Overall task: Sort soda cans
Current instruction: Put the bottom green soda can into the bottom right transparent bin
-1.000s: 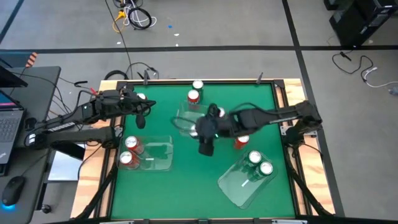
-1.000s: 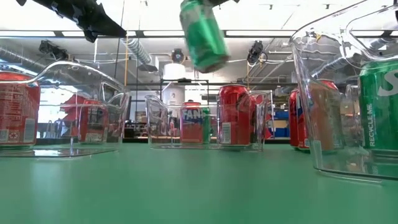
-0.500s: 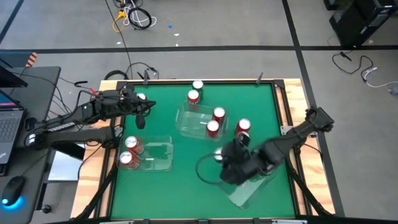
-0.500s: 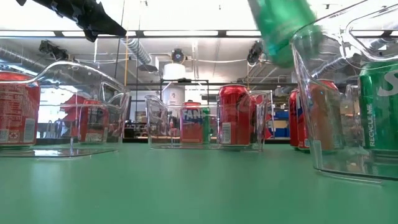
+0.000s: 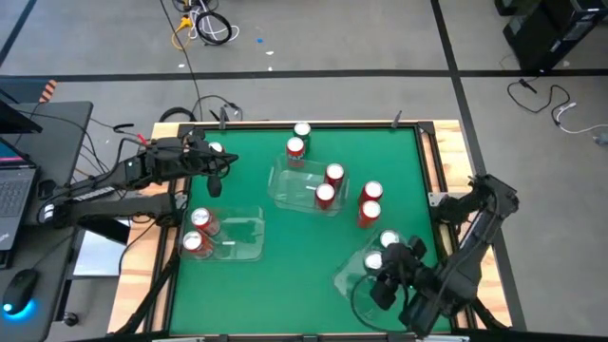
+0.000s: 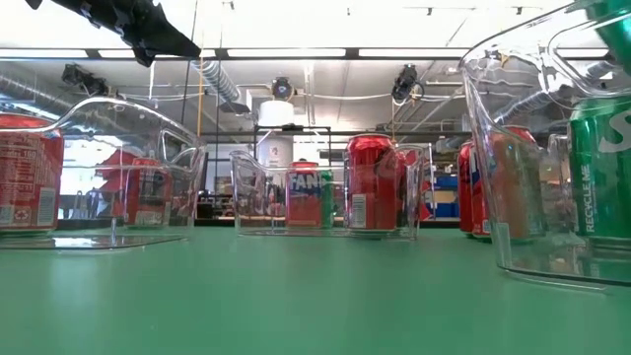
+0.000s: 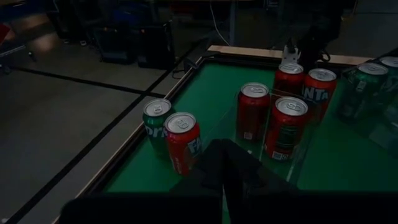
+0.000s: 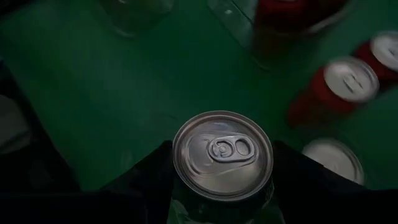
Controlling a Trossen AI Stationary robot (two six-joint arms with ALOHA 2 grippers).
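Observation:
My right gripper point(image 5: 378, 268) is shut on a green soda can point(image 8: 222, 155) above the clear bin point(image 5: 353, 285) at the table's near right. Another green can point(image 5: 388, 239) stands in that bin. Two red cans point(image 5: 329, 184) stand in the middle bin, and two more point(image 5: 370, 201) stand on the mat beside it. A red can point(image 5: 295, 147) and a green one point(image 5: 302, 129) stand at the far edge. The left bin point(image 5: 237, 239) holds two red cans point(image 5: 197, 231). My left gripper point(image 7: 222, 163) is shut and hovers at the far left. My right gripper pinches the green can by its side wall just below the rim point(image 8: 177, 180), one finger point(image 8: 146, 183) on each side. The can's silver top faces the wrist camera. The can is lifted clear over the near-right bin.
The clear bins' tall walls point(image 6: 513, 158) rise around the cans. Bare green mat point(image 5: 285, 285) lies along the near edge between the left and right bins. Wooden rails point(image 5: 432, 161) frame the table. A laptop point(image 5: 14, 180) sits off the left side.
My right gripper has carried the green can from above the middle bin toward the table's near right, ending over the right bin. The left arm has kept still.

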